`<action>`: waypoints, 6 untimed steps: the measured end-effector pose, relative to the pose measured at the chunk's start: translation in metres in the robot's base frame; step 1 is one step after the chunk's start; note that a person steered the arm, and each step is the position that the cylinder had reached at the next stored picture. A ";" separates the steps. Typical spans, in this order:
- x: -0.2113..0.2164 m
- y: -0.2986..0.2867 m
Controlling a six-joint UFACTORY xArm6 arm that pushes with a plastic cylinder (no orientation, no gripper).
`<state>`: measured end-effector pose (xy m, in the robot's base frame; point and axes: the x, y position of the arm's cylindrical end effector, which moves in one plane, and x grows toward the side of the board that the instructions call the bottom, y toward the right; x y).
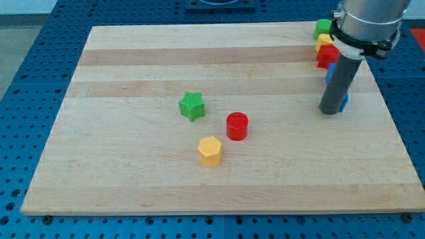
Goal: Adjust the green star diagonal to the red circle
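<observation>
One ridged green star (191, 106) sits up-left of red circle (237, 126).

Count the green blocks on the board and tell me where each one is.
2. A green star sits near the board's middle, up-left of the red circle; another green block is at the top-right corner. The arm may hide more.

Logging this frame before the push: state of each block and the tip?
green star: flat on board, free, up-left of red circle.
red circle: upright, untouched.
yellow hexagon: free, below-left of red circle.
my tip: at the view's right, far from the star.
blue block: mostly hidden behind rod.
</observation>
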<state>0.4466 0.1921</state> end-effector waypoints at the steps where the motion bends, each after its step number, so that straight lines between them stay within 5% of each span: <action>1: 0.000 0.006; 3: 0.000 0.003; 6: -0.025 -0.078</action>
<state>0.4215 0.1137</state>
